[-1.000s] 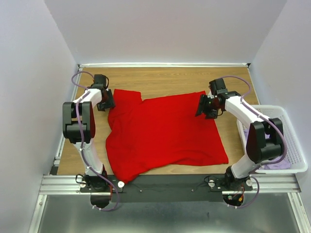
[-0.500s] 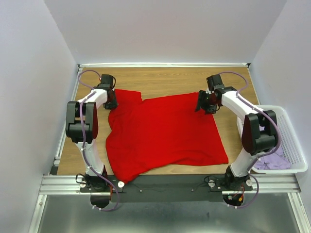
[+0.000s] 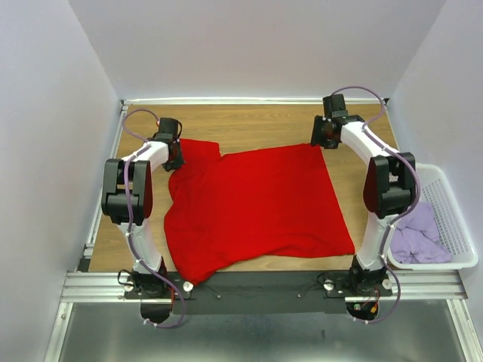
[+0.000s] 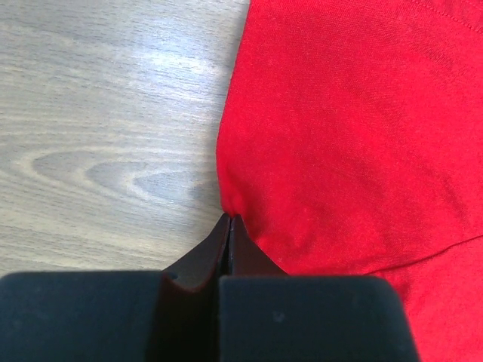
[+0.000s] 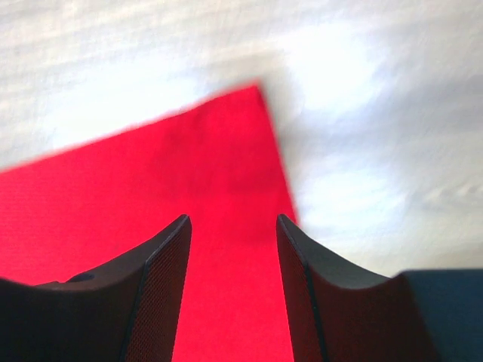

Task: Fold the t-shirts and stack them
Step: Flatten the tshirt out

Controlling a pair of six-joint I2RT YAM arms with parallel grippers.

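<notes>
The right gripper (image 3: 320,136) is now farther out than a second ago. It no longer hangs over the shirt (image 3: 253,207) proper but above its far right corner, jaws spread and nothing held. The left gripper (image 3: 174,157) now sits at the shirt's far left edge, fingers pressed together on the hem. The shirt lies spread on the table (image 3: 256,122). The fold probably awaits only the right pinch.

Right wrist view: the table (image 5: 362,113) is blurred, and the red shirt (image 5: 151,204) runs off the left edge. We can tell that the left end effector (image 4: 230,219) pinches cloth. The lilac shirts (image 3: 416,235) lie too bunched for us to count.
</notes>
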